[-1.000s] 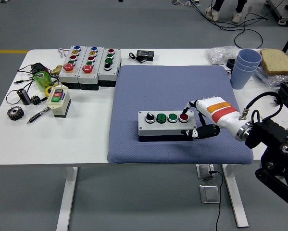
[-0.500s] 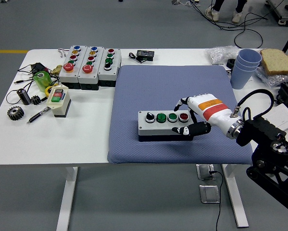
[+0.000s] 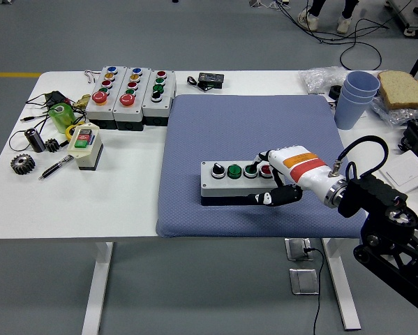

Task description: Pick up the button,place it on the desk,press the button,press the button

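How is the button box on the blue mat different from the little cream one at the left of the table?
The button box on the mat is long and grey, with four controls in a row: a black knob, two green buttons and a red one. The cream box is shorter and shows just a green and a red button. The right hand rests on the grey box's right end, while nothing touches the cream box, which sits on the bare table. Both have dark bases.
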You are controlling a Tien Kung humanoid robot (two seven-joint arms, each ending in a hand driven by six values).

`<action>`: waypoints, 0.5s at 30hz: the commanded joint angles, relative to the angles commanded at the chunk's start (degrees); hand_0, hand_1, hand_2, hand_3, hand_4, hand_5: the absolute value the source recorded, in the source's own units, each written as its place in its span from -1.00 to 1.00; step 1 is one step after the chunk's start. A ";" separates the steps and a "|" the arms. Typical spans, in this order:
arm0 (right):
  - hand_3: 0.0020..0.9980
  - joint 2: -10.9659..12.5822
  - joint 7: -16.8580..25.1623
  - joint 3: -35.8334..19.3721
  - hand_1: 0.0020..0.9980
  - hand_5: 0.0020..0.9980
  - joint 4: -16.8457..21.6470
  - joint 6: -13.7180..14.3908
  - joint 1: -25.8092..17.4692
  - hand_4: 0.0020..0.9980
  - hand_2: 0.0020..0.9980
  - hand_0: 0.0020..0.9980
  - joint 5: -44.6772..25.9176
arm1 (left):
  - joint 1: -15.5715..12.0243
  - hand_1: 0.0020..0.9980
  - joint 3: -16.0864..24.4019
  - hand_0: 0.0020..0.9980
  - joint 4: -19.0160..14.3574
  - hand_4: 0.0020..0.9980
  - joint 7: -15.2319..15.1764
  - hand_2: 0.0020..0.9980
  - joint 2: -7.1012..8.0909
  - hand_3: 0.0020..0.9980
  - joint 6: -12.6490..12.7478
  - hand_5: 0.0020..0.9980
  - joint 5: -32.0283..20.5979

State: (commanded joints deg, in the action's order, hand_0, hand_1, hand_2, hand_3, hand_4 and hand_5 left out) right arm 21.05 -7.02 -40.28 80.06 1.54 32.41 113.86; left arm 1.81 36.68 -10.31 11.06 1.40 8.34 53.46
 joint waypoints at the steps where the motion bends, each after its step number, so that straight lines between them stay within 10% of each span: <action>1: 0.27 0.02 -0.04 0.12 -1.00 0.11 -0.04 -0.12 -0.06 0.77 -0.62 -0.88 0.00 | -0.05 0.41 0.07 0.30 0.00 -0.22 0.00 0.45 -0.01 0.29 0.00 0.46 0.06; 15: 0.27 0.28 1.41 -4.69 -1.00 0.12 2.50 4.62 -1.04 0.77 -0.62 -0.88 -3.33 | -0.41 0.41 0.30 0.30 0.00 -0.22 0.04 0.45 0.04 0.29 0.00 0.46 0.67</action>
State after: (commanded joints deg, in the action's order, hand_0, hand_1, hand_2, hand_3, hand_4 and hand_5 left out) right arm 21.33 -5.61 -44.98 82.56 6.16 31.37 110.53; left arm 1.40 36.98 -10.31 11.10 1.44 8.34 54.13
